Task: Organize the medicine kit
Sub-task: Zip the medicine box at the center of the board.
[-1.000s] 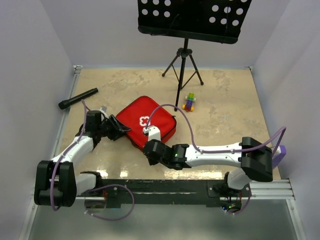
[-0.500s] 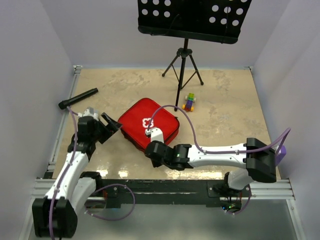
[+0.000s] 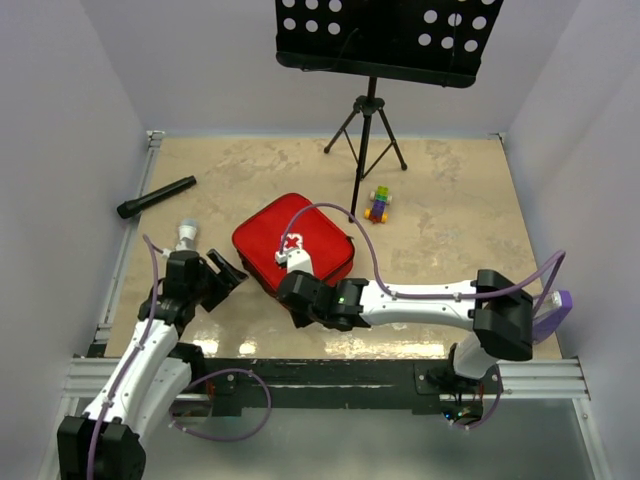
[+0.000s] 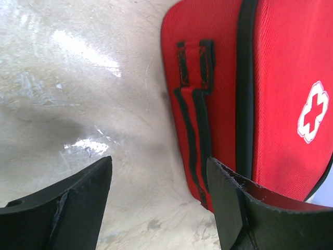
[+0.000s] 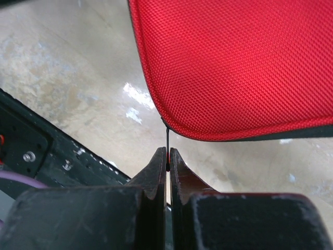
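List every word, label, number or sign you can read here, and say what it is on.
White cross, a sign with no lettering: on the lid of the red case.
No words, brands or numbers can be read anywhere else in these views.

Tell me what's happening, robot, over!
Left tool open, empty, beside the red fabric zip case. Right tool shut on thin black strand at its edge. Case closed. Black cylindrical flashlight lies apart.

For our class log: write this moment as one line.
red kit: closed | left gripper: open, beside kit | right gripper: shut on black pull
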You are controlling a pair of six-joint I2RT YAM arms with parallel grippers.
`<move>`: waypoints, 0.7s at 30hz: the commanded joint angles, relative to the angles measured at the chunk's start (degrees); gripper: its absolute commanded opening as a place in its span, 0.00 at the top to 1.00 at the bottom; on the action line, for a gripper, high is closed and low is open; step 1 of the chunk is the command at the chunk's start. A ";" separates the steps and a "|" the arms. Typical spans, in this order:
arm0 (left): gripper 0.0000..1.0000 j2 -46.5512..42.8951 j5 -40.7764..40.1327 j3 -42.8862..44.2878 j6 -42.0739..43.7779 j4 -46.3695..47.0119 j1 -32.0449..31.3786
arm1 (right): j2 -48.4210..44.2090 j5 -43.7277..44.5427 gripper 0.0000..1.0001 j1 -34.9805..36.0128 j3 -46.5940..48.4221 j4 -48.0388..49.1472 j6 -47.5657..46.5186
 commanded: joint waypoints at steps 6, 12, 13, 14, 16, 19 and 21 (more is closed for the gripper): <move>0.20 4.28 0.21 -1.59 -3.65 10.27 -2.82 | 6.95 -0.50 1.00 -0.76 10.10 2.22 -4.23; 0.18 9.64 -1.64 -0.10 -3.21 14.58 -2.82 | 9.33 -0.94 1.00 -0.76 13.00 1.79 -5.11; 0.18 10.35 -1.73 -0.18 -3.21 15.37 -2.82 | 9.59 -0.94 1.00 -0.76 13.35 1.78 -5.20; 0.18 11.66 -1.82 -0.27 -3.21 16.34 -2.82 | 9.68 -1.02 1.00 -0.76 13.61 1.78 -5.11; 0.18 13.42 -2.60 -0.71 -3.12 17.49 -2.99 | 9.77 -1.11 1.00 -0.76 13.88 1.70 -5.20; 0.28 17.29 -4.53 -0.80 -2.77 18.54 -2.90 | 9.68 -0.94 1.00 -0.67 14.23 1.52 -5.29; 0.42 19.31 -6.12 -0.54 -2.51 18.81 -2.90 | 9.51 -1.03 1.00 -0.50 13.88 1.26 -5.20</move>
